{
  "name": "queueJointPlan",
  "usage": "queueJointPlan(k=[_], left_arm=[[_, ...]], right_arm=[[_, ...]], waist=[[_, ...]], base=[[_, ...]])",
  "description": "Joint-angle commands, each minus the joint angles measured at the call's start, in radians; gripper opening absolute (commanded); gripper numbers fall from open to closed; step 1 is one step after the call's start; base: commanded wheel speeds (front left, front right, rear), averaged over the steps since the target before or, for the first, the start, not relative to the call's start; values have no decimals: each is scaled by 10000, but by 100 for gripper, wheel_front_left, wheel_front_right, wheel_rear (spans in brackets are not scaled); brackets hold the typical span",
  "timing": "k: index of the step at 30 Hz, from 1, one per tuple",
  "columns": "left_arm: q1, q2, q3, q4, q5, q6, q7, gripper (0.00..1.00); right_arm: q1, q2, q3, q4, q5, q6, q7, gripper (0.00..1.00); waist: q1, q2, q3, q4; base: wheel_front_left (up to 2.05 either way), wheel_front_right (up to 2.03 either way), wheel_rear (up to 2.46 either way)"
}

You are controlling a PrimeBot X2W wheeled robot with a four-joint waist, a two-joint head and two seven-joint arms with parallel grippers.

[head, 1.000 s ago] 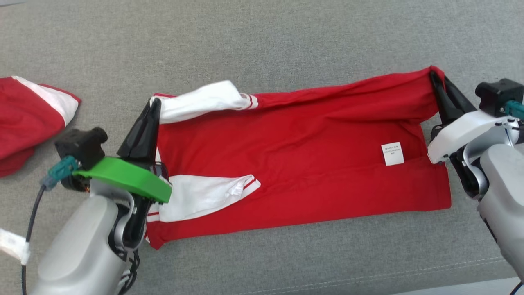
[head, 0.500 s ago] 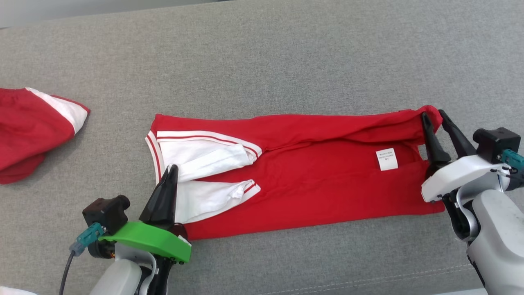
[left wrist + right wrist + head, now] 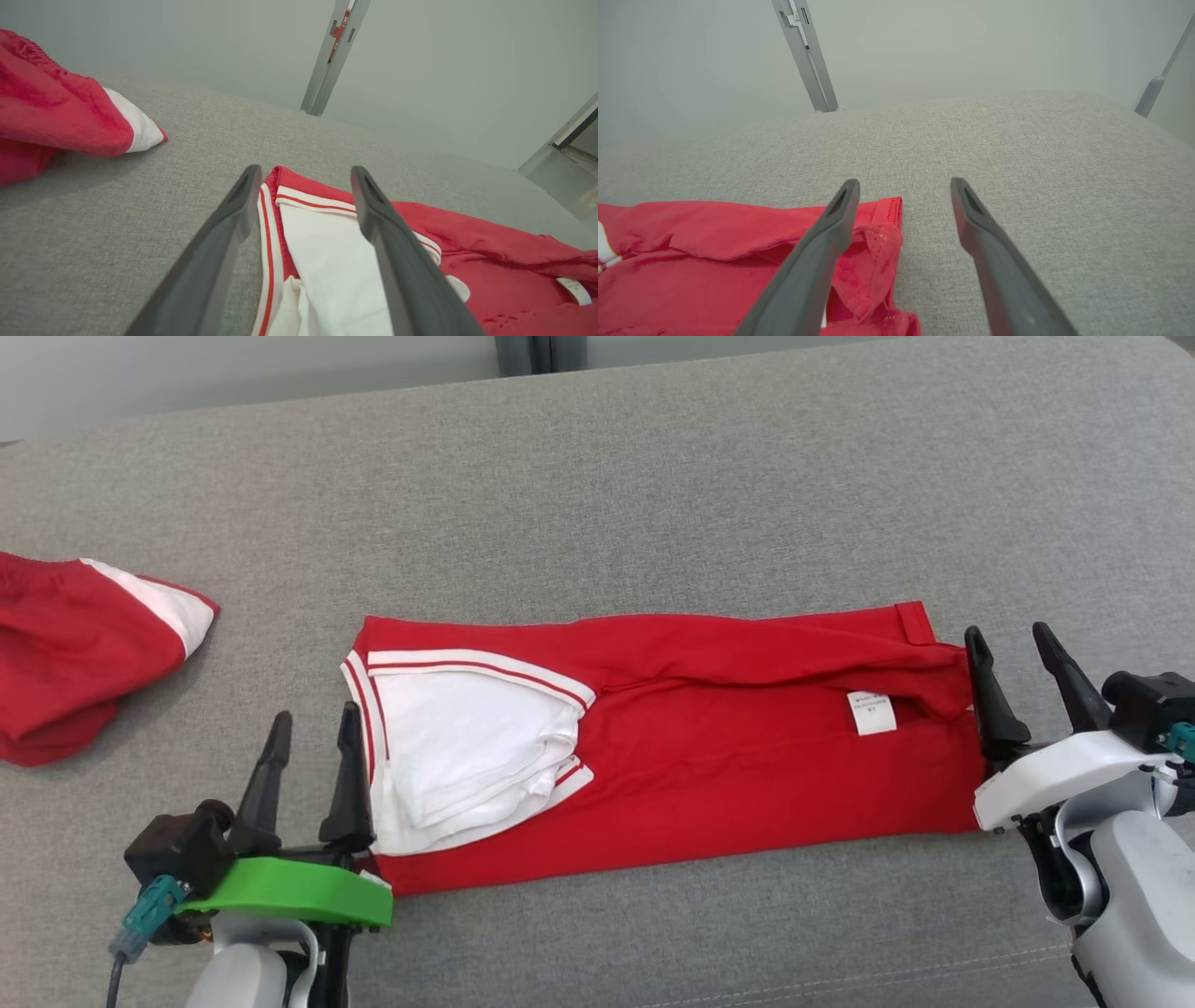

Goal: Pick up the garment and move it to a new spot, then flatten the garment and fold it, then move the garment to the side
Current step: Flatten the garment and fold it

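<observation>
Garment [image 3: 747, 784] lies folded lengthwise, flat on sofa [image 3: 597, 504]. Left gripper [image 3: 316, 714] at its sleeve end, right gripper [image 3: 1007, 633] at its hem end. Both wide, empty, likely so the fold rests undisturbed.

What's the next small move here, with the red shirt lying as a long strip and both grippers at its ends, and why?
Probably lower the right gripper and pinch the rumpled hem end of the garment, ready to fold it over toward the white sleeves. The strip lies mostly flat, and the right and left gripper both stand open, holding nothing.
</observation>
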Motion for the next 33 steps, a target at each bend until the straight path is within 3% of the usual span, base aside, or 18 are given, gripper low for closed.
queueJointPlan(k=[1, 10, 18, 19, 20, 21, 22, 28, 33], left_arm=[[187, -82, 312, -96, 405, -37, -1, 100], [287, -740, 1698, -194, 2301, -306, 1, 100], [343, -970, 2227, -8, 2803, -615, 1, 100], [349, -991, 2250, 17, 2876, -627, 1, 100], [357, -1001, 2278, 15, 2936, -650, 1, 100], [381, -1010, 2309, 9, 3002, -673, 1, 100], [403, -1016, 2340, 11, 3036, -692, 1, 100], [523, -1030, 2557, 4, 3186, -725, 1, 100], [631, -1029, 2582, 34, 3290, -707, 1, 100]], right_arm=[[-97, 69, 30, 153, 79, -10, -26, 100], [-856, 446, 396, 2224, 784, -10, 28, 100], [-1220, 761, 1185, 3742, 1439, -10, 216, 100], [-1182, 790, 1311, 3887, 1546, -10, 234, 67], [-1140, 800, 1393, 3991, 1627, -10, 247, 49], [-1081, 827, 1518, 4062, 1738, -10, 243, 40], [-1031, 855, 1612, 4109, 1851, -8, 240, 0], [-1049, 669, 1907, 4356, 2375, -16, 139, 0], [-1274, 21, 1598, 4467, 2697, -22, 8, 0]], waist=[[1, 0, -6, 44], [1, 0, 82, 342], [1, 0, 81, 458], [1, 0, 63, 469], [1, 0, 43, 475], [1, 0, 15, 480], [1, 0, -16, 480], [1, 0, -242, 373], [1, 0, -477, 323]], base=[[0, 0, 0], [0, 0, 0], [0, 0, 0], [0, 0, 0], [0, 0, 0], [0, 0, 0], [0, 0, 0], [0, 0, 0], [0, 0, 0]])
